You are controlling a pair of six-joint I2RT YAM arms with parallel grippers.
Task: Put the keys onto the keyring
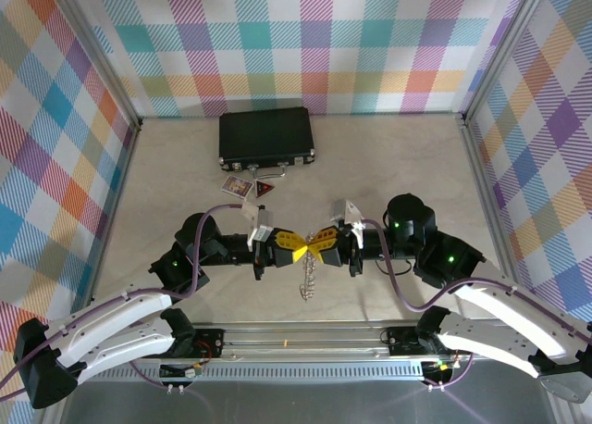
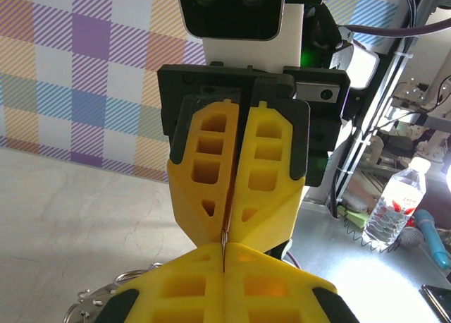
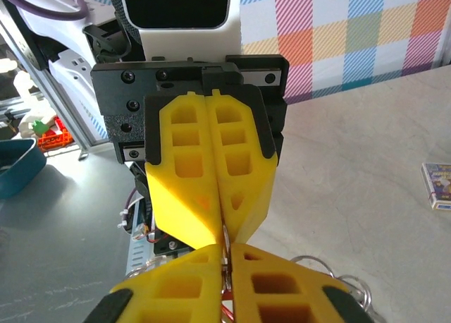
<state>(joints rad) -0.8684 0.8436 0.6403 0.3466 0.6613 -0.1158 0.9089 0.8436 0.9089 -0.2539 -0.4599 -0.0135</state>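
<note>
My two yellow-fingered grippers meet tip to tip above the middle of the table. The left gripper [image 1: 294, 247] [image 2: 224, 250] is shut on a thin metal edge of the keyring [image 1: 307, 278], whose grey cluster of rings trails below the tips toward the near edge. Loops of it show in the left wrist view [image 2: 106, 295] and the right wrist view [image 3: 324, 265]. The right gripper [image 1: 317, 246] [image 3: 227, 252] is shut too. A silver sliver and a bit of red from the keys [image 3: 227, 307] show between its fingers. Most of the key is hidden by the fingers.
A black case [image 1: 265, 137] lies at the back of the table. In front of it sit a red triangular card [image 1: 265, 190] and a small printed card [image 1: 238, 185] [image 3: 438, 185]. Chequered walls close in the left, back and right sides.
</note>
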